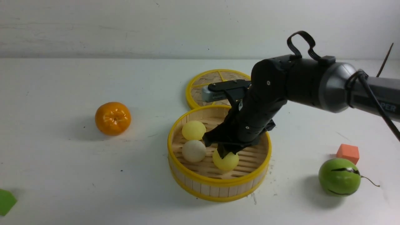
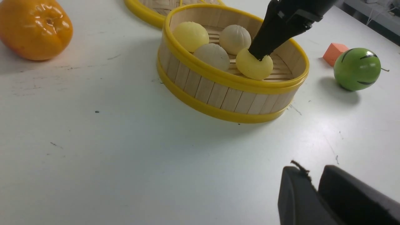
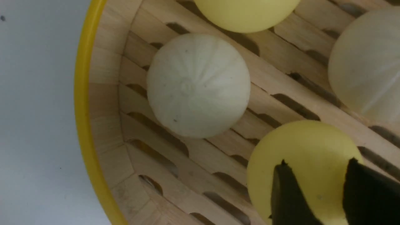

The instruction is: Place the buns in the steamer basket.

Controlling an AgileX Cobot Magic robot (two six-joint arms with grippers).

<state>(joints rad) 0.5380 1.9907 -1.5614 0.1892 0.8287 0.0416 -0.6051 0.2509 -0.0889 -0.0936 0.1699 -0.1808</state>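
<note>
The steamer basket (image 1: 218, 182) stands mid-table with all the buns on its slotted floor. In the front view a pale yellow bun (image 1: 193, 130), a cream bun (image 1: 194, 151) and a second yellow bun (image 1: 225, 161) show. Another cream bun (image 2: 235, 39) is hidden there behind my right arm. My right gripper (image 3: 318, 162) reaches down into the basket, just over the second yellow bun (image 3: 306, 156). Its fingers stand apart and open above the bun's top, and the bun rests on the slats. My left gripper (image 2: 313, 170) hangs above bare table in front of the basket, fingers together, holding nothing.
A flat woven lid (image 1: 215, 82) lies just behind the basket. An orange (image 1: 112, 118) sits to the left. A green striped melon ball (image 1: 339, 177) and an orange cube (image 1: 347, 153) are on the right. A green piece (image 1: 5, 201) lies at the near left edge.
</note>
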